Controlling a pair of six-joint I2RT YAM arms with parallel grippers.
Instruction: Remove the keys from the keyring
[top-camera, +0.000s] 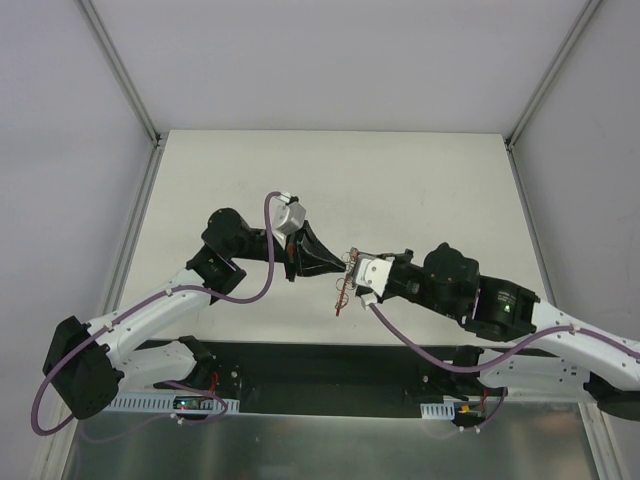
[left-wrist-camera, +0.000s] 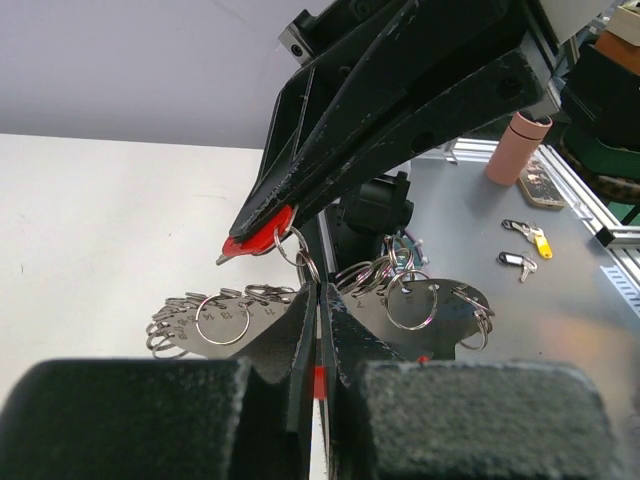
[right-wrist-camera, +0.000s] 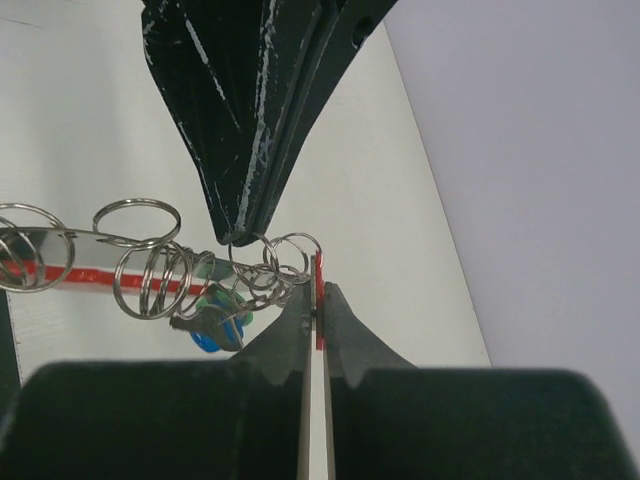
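keys too small, right arm cut off

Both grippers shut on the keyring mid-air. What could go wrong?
The right gripper pinches the red-headed key only by its head; a pull could slip it free and drop everything.
The left gripper holds the thin silvery wire ring amid other tangled silvery rings; tugging may snag them.

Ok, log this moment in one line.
left gripper: shut on keyring | right gripper: shut on red-headed key | both above table | key not yet off
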